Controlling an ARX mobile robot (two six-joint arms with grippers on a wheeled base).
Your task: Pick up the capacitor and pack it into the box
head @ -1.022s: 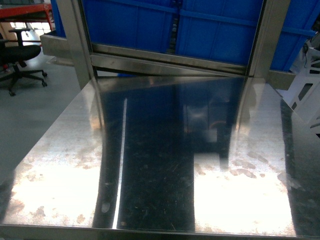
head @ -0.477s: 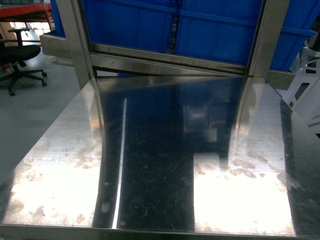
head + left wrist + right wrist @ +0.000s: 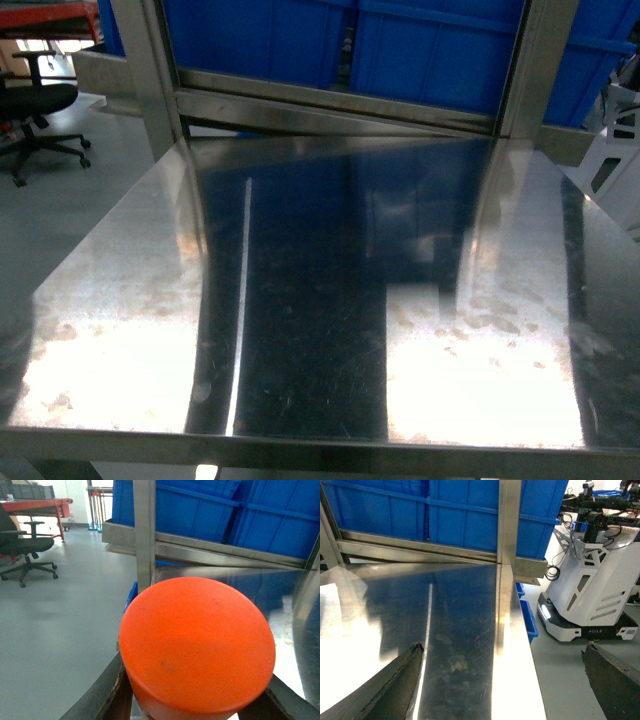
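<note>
In the left wrist view the capacitor (image 3: 197, 647), a fat cylinder with a round orange end and a paler body below, fills the lower middle of the frame. My left gripper (image 3: 197, 702) is shut on it, one dark finger (image 3: 117, 695) on each side, held off the left edge of the steel table (image 3: 300, 625). Over the table's right edge, my right gripper (image 3: 502, 680) stands open with nothing between its fingers (image 3: 395, 687). The box is out of view. Neither gripper shows in the head view, where the steel table (image 3: 300, 300) lies bare.
Large blue bins (image 3: 420, 50) sit on a steel rack behind the table, between upright posts (image 3: 150, 80). A black office chair (image 3: 35, 110) stands on the grey floor at left. A white mobile robot (image 3: 592, 575) stands right of the table.
The head view has shifted: the table and bins sit higher in frame and the table's front edge shows more fully.
</note>
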